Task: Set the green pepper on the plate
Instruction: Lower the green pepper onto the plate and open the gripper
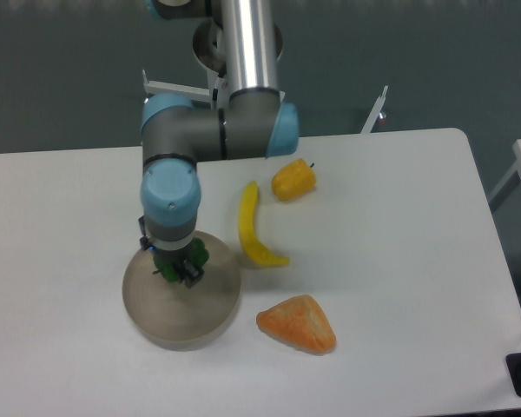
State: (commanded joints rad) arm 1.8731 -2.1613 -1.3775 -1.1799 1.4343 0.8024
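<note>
The UR5e arm (213, 130) descends from the far edge of the white table (399, 261) and bends toward the near left, its wrist pointing straight down over the plate (178, 313). The plate is a round, shallow, beige-grey dish in the near-left part of the table.

The gripper (179, 265) hangs above the far half of the plate. The green pepper (198, 255) is visible as glossy dark-green patches between and beside the dark fingers, mainly on the right side of the gripper. The fingers are pressed against the pepper on both sides, pinching it. The pepper lies within the outline of the plate, over its far portion. Whether its underside touches the plate surface cannot be told from this view, since the gripper body covers most of it.

To the right of the plate, a yellow banana (252, 230) lies on the table with its length running from far to near, its near end curving to the right. It is just beside the plate's right rim but apart from it. A yellow-orange pepper (293, 180) with a short dark stem sits farther back, just to the right of the banana's far tip. A wedge-shaped orange bread piece (300, 324) rests near the front, to the right of the plate and apart from it.
</note>
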